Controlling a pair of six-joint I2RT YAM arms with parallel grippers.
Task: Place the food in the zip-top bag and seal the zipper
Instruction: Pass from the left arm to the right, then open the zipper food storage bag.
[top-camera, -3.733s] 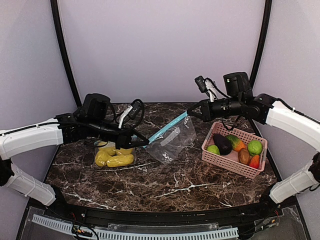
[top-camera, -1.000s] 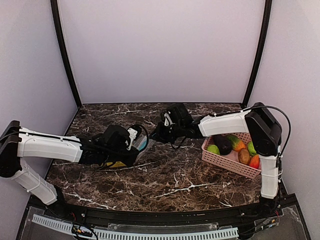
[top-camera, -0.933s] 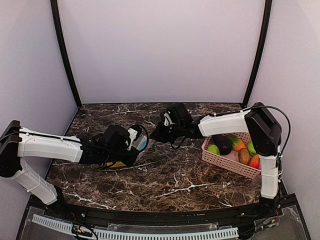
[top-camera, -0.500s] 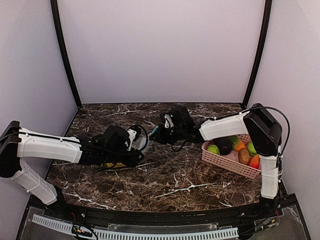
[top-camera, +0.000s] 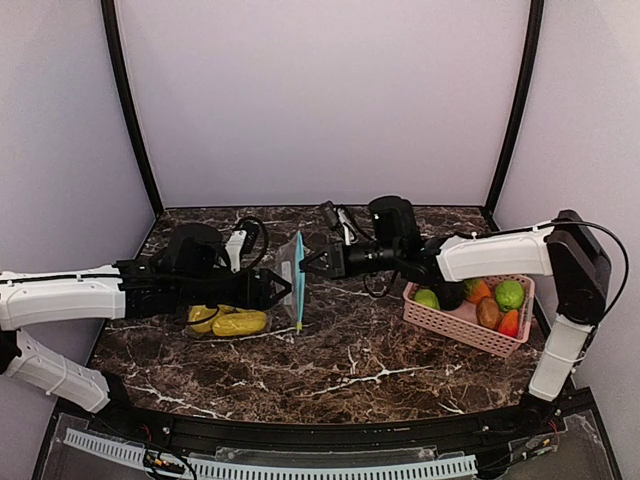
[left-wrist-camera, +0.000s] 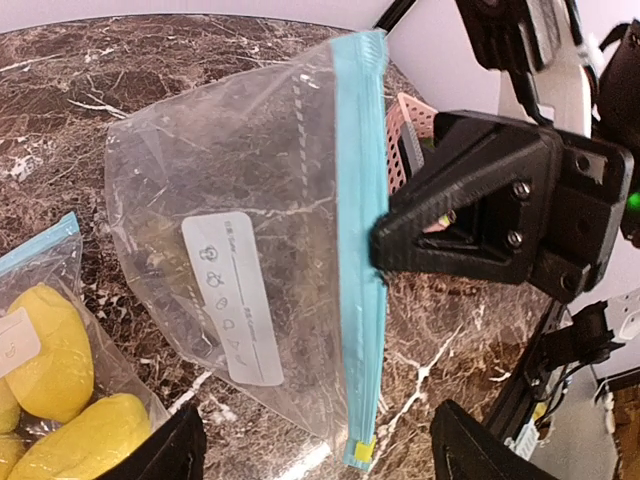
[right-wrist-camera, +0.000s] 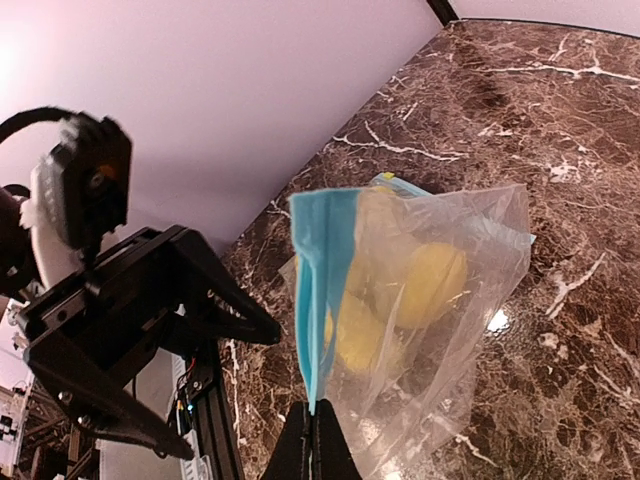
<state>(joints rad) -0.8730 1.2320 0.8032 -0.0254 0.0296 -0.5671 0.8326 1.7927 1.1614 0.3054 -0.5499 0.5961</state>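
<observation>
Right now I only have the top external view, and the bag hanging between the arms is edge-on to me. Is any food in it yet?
Observer: No. The left wrist view shows the hanging bag empty, just a white label on its side.
Operator: Then where's the yellow food?
Observer: In a second bag lying on the table.
Operator: How is the right arm holding the empty one?
Observer: Right fingers are shut on its blue zipper strip, about mid-length.
</observation>
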